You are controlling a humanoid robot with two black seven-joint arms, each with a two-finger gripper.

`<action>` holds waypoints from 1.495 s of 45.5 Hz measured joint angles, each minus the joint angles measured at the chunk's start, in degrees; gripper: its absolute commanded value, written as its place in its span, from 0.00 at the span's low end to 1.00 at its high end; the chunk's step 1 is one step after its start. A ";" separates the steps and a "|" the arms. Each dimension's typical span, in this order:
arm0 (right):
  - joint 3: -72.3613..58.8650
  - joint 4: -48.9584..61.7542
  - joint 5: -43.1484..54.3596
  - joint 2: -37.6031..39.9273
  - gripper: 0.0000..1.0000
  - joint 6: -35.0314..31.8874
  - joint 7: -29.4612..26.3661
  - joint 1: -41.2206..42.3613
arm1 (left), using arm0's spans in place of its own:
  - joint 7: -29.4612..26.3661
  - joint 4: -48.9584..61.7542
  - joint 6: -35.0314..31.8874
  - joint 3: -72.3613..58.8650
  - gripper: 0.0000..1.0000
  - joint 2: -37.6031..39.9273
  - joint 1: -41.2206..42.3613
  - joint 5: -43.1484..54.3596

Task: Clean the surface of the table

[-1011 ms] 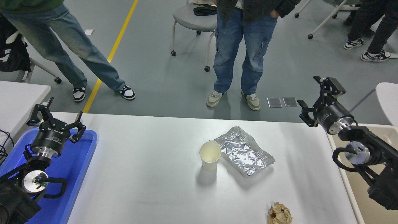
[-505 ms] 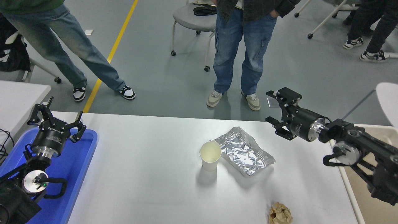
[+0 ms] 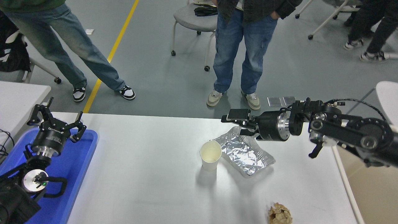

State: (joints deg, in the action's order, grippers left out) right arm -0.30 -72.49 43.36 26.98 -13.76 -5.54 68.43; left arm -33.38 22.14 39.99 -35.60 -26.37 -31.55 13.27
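Observation:
The white table surface [image 3: 140, 180] carries a white paper cup [image 3: 210, 158] standing upright, a crumpled foil pouch [image 3: 248, 154] just right of it, and a ball of crumpled brown paper [image 3: 279, 214] at the front edge. My right gripper [image 3: 238, 123] reaches in from the right, lying sideways and open. It hovers over the far corner of the foil pouch with nothing between its fingers. My left gripper [image 3: 56, 119] is parked open over the blue tray at the lower left.
A blue tray [image 3: 77, 165] lies on the table's left end. A beige bin [image 3: 373, 193] stands off the right edge and a smaller white table [image 3: 18, 93] at the left. People stand beyond the far side, near a grey wheeled chair [image 3: 192, 17].
My right arm has swung left and down from beyond the table's right edge until its gripper hangs over the foil pouch's far corner. The left arm and the objects have stayed still.

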 measured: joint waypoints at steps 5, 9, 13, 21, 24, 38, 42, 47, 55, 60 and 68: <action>-4.22 0.98 1.88 -3.44 1.00 -0.26 -2.81 2.70 | 0.00 0.00 0.00 0.00 1.00 -0.01 0.00 0.00; -6.93 3.03 2.75 -6.45 1.00 -0.44 -4.67 4.24 | -0.01 0.01 0.00 0.00 1.00 0.00 0.00 0.00; -9.35 5.33 3.37 -8.98 1.00 -0.61 -5.72 5.29 | -0.01 0.01 0.00 0.00 1.00 0.00 0.00 0.00; -13.99 10.41 4.17 -13.88 1.00 -0.74 -6.80 6.36 | -0.01 0.02 0.00 -0.01 1.00 0.01 0.00 0.00; -15.11 12.05 4.31 -15.47 1.00 -0.74 -6.99 6.43 | -0.01 0.02 0.00 -0.01 1.00 0.01 0.00 0.00; -17.62 16.65 5.40 -21.11 0.91 -0.37 -7.61 6.21 | -0.02 0.01 0.00 -0.04 1.00 0.00 0.00 0.00; -18.01 17.64 6.78 -22.32 0.85 0.21 -7.67 5.86 | -0.02 0.01 0.00 -0.04 1.00 0.01 0.00 0.00; -19.00 18.54 9.17 -23.36 0.69 1.36 -7.68 5.26 | -0.02 0.01 0.00 -0.04 1.00 0.01 0.00 0.00; -20.38 19.36 12.10 -24.21 0.17 3.53 -7.58 4.37 | -0.02 0.01 0.00 -0.04 1.00 0.01 0.00 0.00; -20.78 19.59 13.42 -24.45 0.00 4.30 -7.57 3.94 | -0.02 0.01 0.00 -0.04 1.00 0.00 0.00 0.00; -20.64 19.51 14.44 -24.13 0.00 4.83 -7.56 3.66 | -0.02 0.01 0.00 -0.04 1.00 0.01 0.00 0.00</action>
State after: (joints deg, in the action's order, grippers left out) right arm -20.94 -52.98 57.80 2.84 -8.93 -13.10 72.09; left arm -33.40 22.15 39.99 -35.64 -26.37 -31.55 13.27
